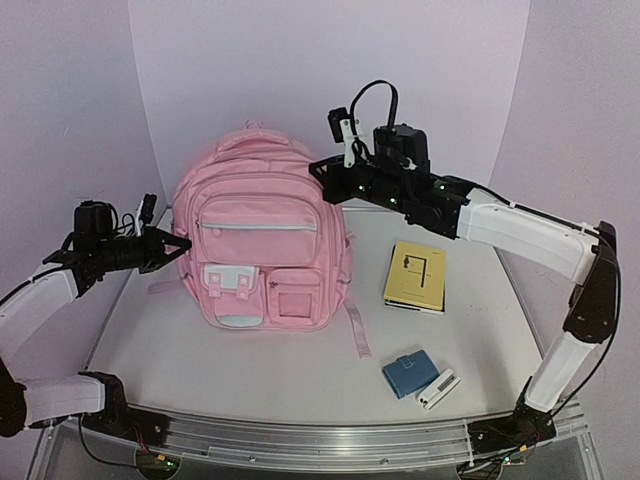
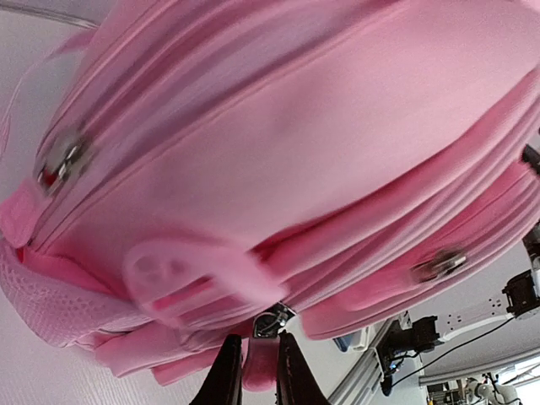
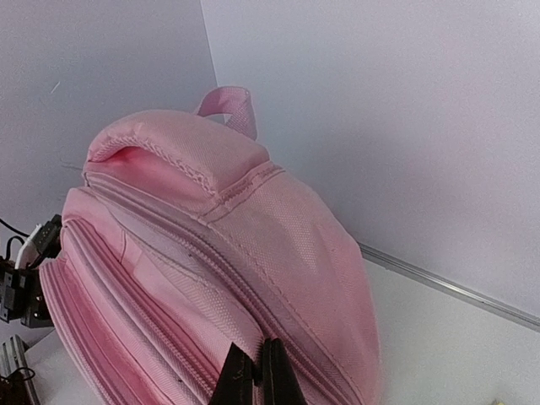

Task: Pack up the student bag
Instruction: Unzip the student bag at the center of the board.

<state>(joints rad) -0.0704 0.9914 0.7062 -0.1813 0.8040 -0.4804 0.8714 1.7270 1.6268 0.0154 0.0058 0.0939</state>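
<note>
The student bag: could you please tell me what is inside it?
Nothing inside shows: the student bag stands with no pocket visibly open, fabric hiding any contents. A yellow book and blue case lie outside.

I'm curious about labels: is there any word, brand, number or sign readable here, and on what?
No text can be read.
On the flat yellow paper book: only a black line figure, any lettering too small to read.
On the large light-pink fabric backpack: no label legible in any view.
</note>
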